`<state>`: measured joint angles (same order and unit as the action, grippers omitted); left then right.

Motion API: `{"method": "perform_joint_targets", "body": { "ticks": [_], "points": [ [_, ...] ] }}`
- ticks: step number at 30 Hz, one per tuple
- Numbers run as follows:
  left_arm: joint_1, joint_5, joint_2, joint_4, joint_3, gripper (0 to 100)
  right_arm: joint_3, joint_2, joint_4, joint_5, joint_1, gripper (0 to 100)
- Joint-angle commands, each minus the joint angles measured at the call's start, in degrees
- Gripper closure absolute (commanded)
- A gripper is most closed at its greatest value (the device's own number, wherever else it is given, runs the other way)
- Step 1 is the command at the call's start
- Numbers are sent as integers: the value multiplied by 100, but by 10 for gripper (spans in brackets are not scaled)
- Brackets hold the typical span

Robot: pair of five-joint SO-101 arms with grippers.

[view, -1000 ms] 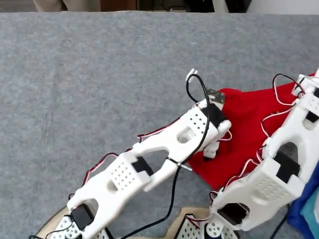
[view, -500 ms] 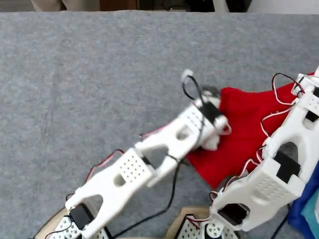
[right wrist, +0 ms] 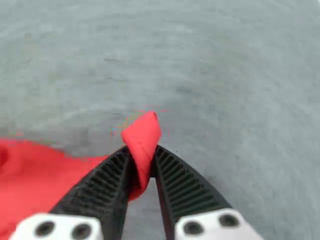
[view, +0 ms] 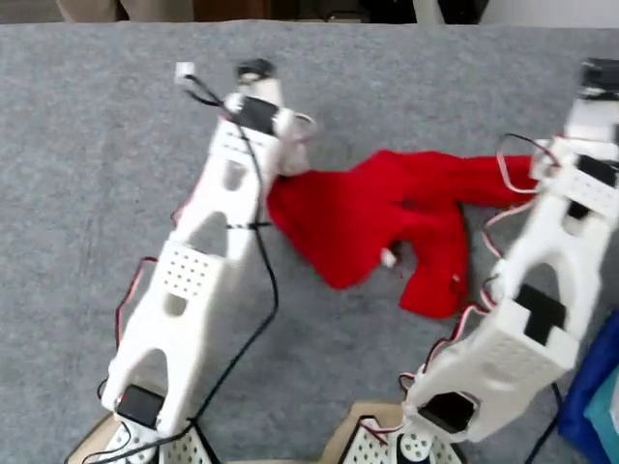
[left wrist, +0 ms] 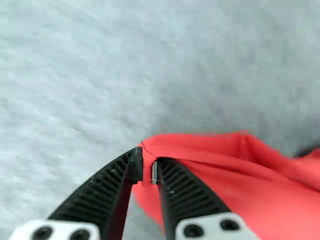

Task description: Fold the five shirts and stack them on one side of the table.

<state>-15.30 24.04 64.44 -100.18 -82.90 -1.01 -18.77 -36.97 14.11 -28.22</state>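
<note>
While left fingers [left wrist: 111, 190] and right fingers [right wrist: 102, 191] clamp red shirt [view: 358, 217] edges, open table [view: 97, 145] surrounds it.

A red shirt [view: 387, 217] is lying crumpled on the grey table [view: 116, 145]; a blue thing [view: 580, 416] is sitting near the shirt.

Light is bright, even and diffuse, from overhead. The grey table [view: 116, 145] is evenly lit from far to near. Shadows are soft and faint. They lie close beside the left arm [view: 193, 290] and the right arm [view: 542, 290], and along the near edge of the red shirt [view: 358, 213].
</note>
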Motion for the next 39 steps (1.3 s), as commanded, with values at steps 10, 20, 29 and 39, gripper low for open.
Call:
{"method": "perform_joint_targets", "body": {
  "ticks": [10,20,29,39],
  "points": [
    [396,-44,-57,-70,-229,981,418,31,-53,1468,1209,991],
    [193,-35,-66,-70,-273,707,242,-303,-18,1705,1182,991],
    [-229,-967,-1411,-88,1591,758,224,-312,-44,1705,1174,991],
    [-1011,-1213,-3688,404,5574,778,242,-321,-35,1705,1174,991]
  ]
}}
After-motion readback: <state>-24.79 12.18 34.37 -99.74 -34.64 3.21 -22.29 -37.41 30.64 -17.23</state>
